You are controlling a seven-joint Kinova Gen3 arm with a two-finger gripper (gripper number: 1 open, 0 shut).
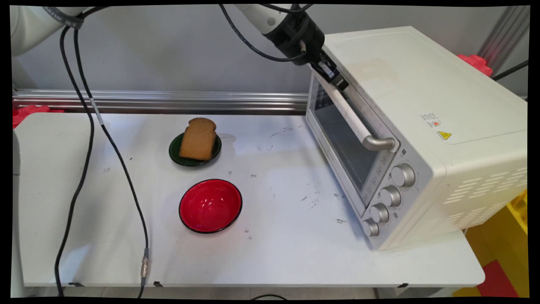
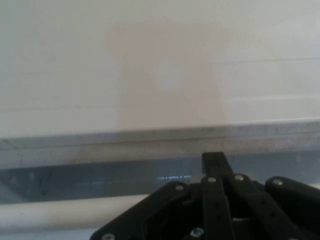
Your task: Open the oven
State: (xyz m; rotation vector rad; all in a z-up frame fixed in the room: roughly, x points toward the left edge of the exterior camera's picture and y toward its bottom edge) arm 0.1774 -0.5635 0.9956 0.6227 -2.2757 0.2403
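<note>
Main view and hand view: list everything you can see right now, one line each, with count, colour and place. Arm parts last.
oven: 1, cream with silver front, table's right side, door facing left
oven handle: 1, white bar with silver ends, across the door's top
knobs: 4, silver, in a row down the oven's near front edge
bread: 1 slice, brown, lying on the green plate
plate: 1, dark green, table's middle, toward the back
bowl: 1, red inside with black rim, in front of the plate
table: 1, white, scuffed
rail: 1, silver, along the wall behind the table
cables: black, hanging at left
gripper: 1, black, at the handle's far end
</note>
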